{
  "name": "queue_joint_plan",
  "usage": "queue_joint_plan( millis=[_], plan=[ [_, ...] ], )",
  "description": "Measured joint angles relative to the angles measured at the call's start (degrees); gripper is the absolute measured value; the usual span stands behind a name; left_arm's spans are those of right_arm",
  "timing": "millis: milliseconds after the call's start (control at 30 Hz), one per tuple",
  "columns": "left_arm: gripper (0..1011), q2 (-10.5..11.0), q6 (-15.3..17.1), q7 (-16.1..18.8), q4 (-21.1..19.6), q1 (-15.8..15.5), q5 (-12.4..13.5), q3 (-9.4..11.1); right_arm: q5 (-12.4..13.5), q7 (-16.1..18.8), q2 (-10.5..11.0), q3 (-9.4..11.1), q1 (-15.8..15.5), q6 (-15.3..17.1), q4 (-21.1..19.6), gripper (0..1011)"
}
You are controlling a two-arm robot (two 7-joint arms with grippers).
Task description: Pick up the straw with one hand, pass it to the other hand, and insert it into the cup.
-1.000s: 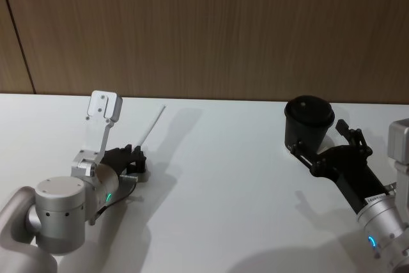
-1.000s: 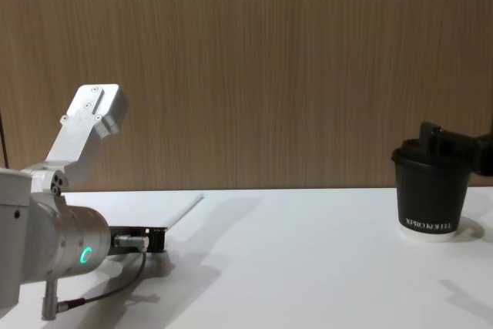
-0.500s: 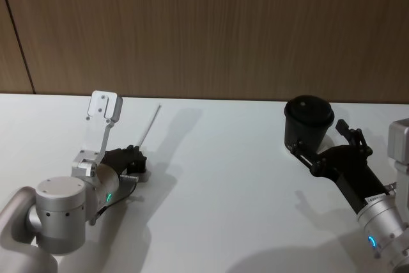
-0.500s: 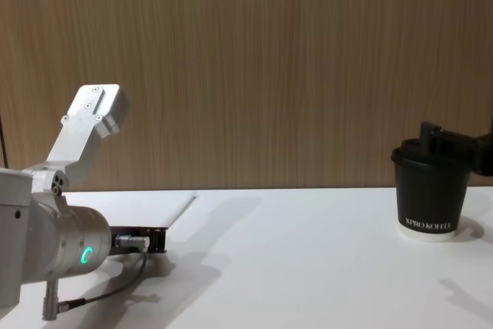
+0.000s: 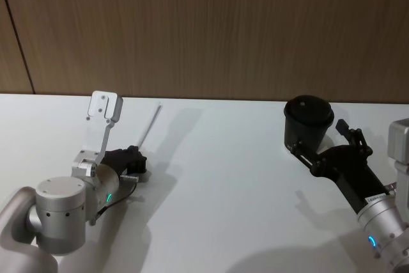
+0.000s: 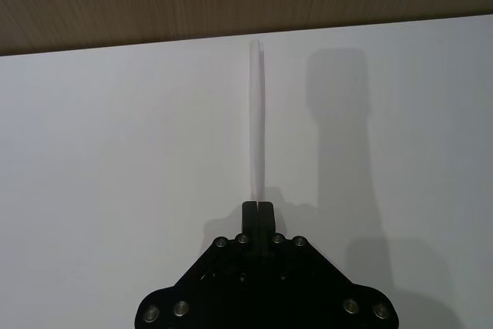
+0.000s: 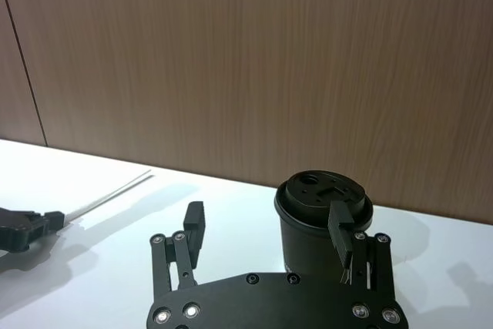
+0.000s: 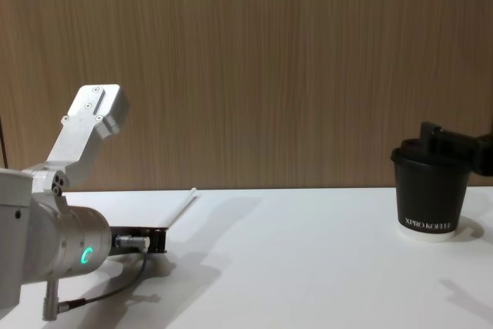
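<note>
- Change: straw (image 5: 151,124) far tip swung slightly left versus 1 s back. Near end just now clamped in left end effector (image 5: 131,160).
- Judgement: grasp secured, lift next, then handover.
- Cannot tell if straw is clear of counter (image 5: 223,196).
- Right end effector (image 7: 266,219) unmoved, fingers spread wide. Cup (image 7: 320,225) just ahead of it, straw well apart.
- Left wrist view: jaws pinched together on straw end, straw running straight ahead.
- Chest view: straw slanting away from left end effector, plus cup lettering.
</note>
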Motion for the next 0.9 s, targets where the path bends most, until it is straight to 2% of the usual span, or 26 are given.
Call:
queue_joint_plan(
  millis=[533, 733, 900],
  plan=[
    [0, 0.2, -0.6, -0.4, -0.2, 0.2, 0.2, 0.0, 0.0, 0.0, 0.0, 0.0, 0.0, 0.0, 0.0, 1001],
    [0, 0.8, -2.5, -1.5, -0.8, 0.7, 0.6, 0.2, 0.0, 0.0, 0.0, 0.0, 0.0, 0.0, 0.0, 1001],
    [0, 1.4, -5.5, -3.0, -2.0, 1.1, 0.9, 0.4, 0.0, 0.0, 0.0, 0.0, 0.0, 0.0, 0.0, 1001]
  ],
)
